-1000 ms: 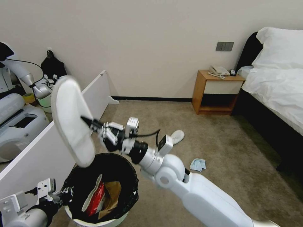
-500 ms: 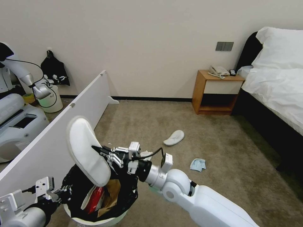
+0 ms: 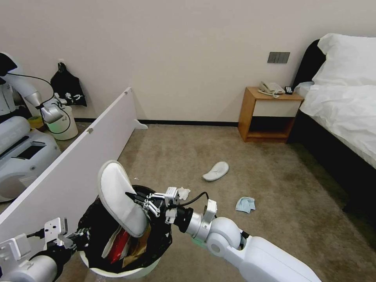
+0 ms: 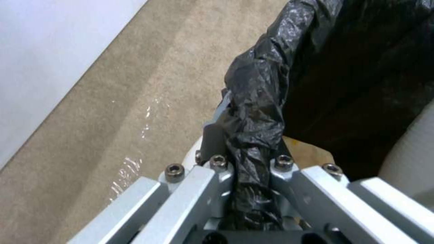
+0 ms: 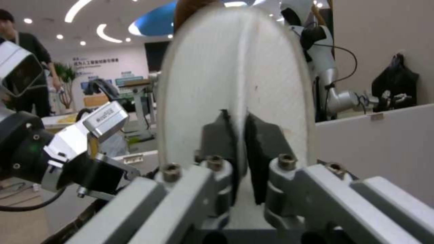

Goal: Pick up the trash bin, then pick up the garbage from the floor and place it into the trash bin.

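Observation:
The trash bin (image 3: 129, 271) is white with a black liner and hangs at the lower left. My left gripper (image 3: 80, 239) is shut on its lined rim (image 4: 255, 112). Inside lie a red packet (image 3: 119, 247) and brown paper (image 3: 138, 244). My right gripper (image 3: 135, 197) is shut on a white slipper (image 3: 117, 196), which stands upright with its lower end inside the bin's mouth. In the right wrist view the slipper (image 5: 235, 78) is pinched at its middle fold. A second white slipper (image 3: 216, 171), a light-blue mask (image 3: 245, 204) and a white tissue (image 3: 183, 192) lie on the carpet.
A white partition board (image 3: 74, 172) runs along the left, close to the bin. Behind it stand another robot (image 3: 23, 117) and a white bucket (image 3: 64, 123). A wooden nightstand (image 3: 270, 115) and a bed (image 3: 344, 113) are at the right. Open carpet lies ahead.
My right arm has come down and toward the bin with the slipper, from high above the rim to partly inside the bin's mouth. The left gripper has kept its hold on the rim.

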